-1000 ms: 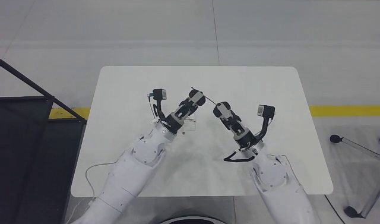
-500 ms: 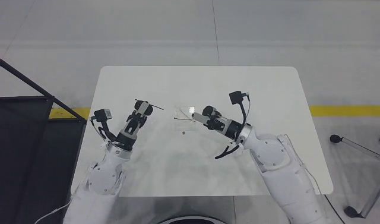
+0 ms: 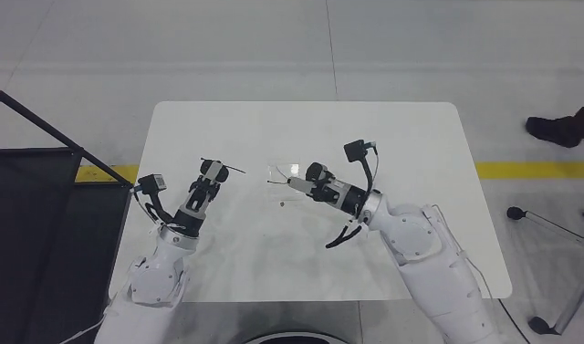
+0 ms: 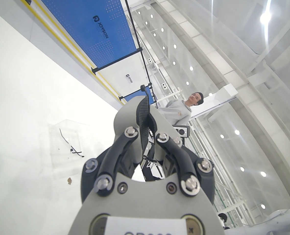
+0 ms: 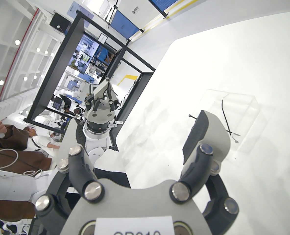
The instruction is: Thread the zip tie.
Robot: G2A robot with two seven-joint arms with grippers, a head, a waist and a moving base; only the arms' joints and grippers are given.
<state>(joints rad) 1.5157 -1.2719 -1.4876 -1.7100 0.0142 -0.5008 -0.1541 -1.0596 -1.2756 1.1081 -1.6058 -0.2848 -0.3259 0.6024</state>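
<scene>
A white tabletop (image 3: 411,244) stands on a pale grey floor crossed by a yellow line (image 3: 529,170), and both arms are over its middle band. The left end effector (image 3: 213,172) is toward the tabletop's left part, its pads pressed together on a thin black zip tie (image 3: 230,168). The tie lies crosswise in the grip, with a short length poking out on each side. In the left wrist view one end of it rises just past the closed fingertips (image 4: 143,108). Near the centre of the tabletop sits a small clear box (image 3: 281,174) with a few loose ties (image 5: 223,113) inside it – black strands, two of them crossed. The right end effector (image 3: 305,176) is just beside the box on its right side, jaws spread wide and holding nothing. Whether it touches the box wall cannot be told. The two end effectors are well apart, with the box between them. A small dark speck (image 3: 284,201) lies on the tabletop near the box.
</scene>
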